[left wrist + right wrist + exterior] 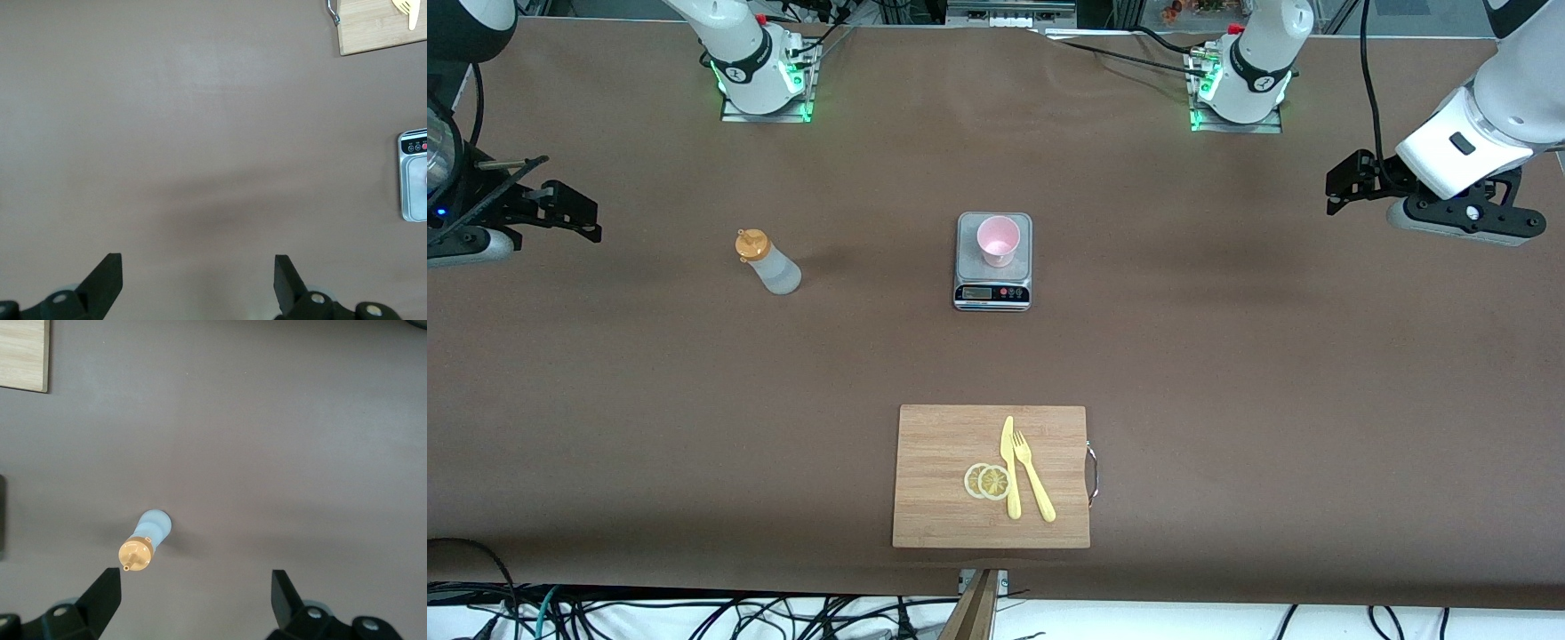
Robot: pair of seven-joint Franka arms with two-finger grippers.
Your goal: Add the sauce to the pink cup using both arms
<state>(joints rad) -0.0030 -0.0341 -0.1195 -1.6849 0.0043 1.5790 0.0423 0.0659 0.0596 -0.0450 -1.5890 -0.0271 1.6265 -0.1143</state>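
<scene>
Cutting board (943,480) nearest camera, untouched. Sauce (768,263) upright on table (1227,356) toward right arm's end. Pink cup (998,239) on scale (993,293). Right end effector (193,587) wide, empty, above table near sauce; left end effector (198,273) wide, empty, waiting. Start step: next, right descends, grips bottle.

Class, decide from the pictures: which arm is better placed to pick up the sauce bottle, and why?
Probably the right arm. The sauce bottle stands toward its end of the table, and the right gripper is open above it. The left gripper, also open, waits over bare table.
</scene>
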